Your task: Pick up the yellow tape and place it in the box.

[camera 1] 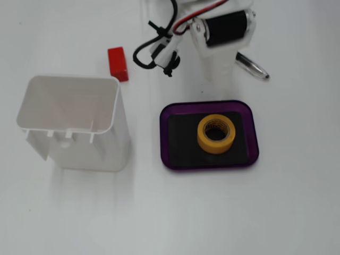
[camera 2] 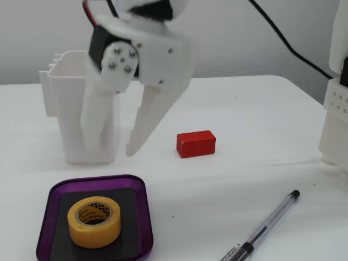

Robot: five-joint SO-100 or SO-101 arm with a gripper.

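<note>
The yellow tape [camera 1: 202, 136] lies flat inside the purple box [camera 1: 207, 106], on its black base. It also shows in the other fixed view [camera 2: 92, 234], in the box [camera 2: 98, 179] at the lower left. My white gripper [camera 2: 111, 142] hangs open and empty above the table, behind the box and in front of the white container. Its two fingers point down and are spread apart, clear of the tape. From above, the gripper [camera 1: 219, 71] sits just beyond the box's far rim, and its white fingers blend into the table.
A tall white container [camera 1: 74, 122] [camera 2: 68, 119] stands left of the box. A red block [camera 1: 117, 63] [camera 2: 196, 144] lies on the table. A pen [camera 1: 252, 66] [camera 2: 266, 225] lies near the box. The arm's base [camera 2: 334, 109] is at the right edge.
</note>
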